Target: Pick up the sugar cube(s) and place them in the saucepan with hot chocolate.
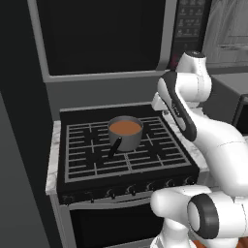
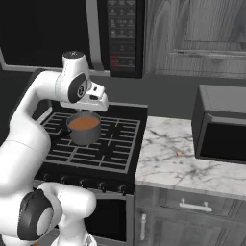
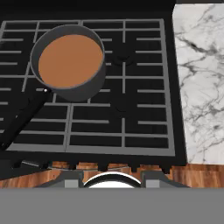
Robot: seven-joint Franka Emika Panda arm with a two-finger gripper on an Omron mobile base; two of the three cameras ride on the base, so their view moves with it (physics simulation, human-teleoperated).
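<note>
The grey saucepan [image 1: 125, 138] stands on the stove grates, its black stick handle pointing to the stove's front. Smooth orange-brown hot chocolate [image 1: 125, 128] fills it; in the hand view the saucepan [image 3: 70, 63] lies at upper left. A tiny light-brown sugar cube [image 2: 179, 153] rests on the marble counter, right of the stove. My gripper [image 2: 90, 110] hangs above the stove in front and right of the pan, pointing down. In the hand view my gripper [image 3: 111, 181] is open, its fingertips [image 3: 73, 180] apart with nothing seen between them.
The black stove [image 1: 77, 160] has a row of knobs along its front edge. A marble counter [image 2: 168, 163] lies to its right, with a dark boxy appliance [image 2: 221, 127] at the back. A microwave [image 2: 120, 36] hangs above the stove.
</note>
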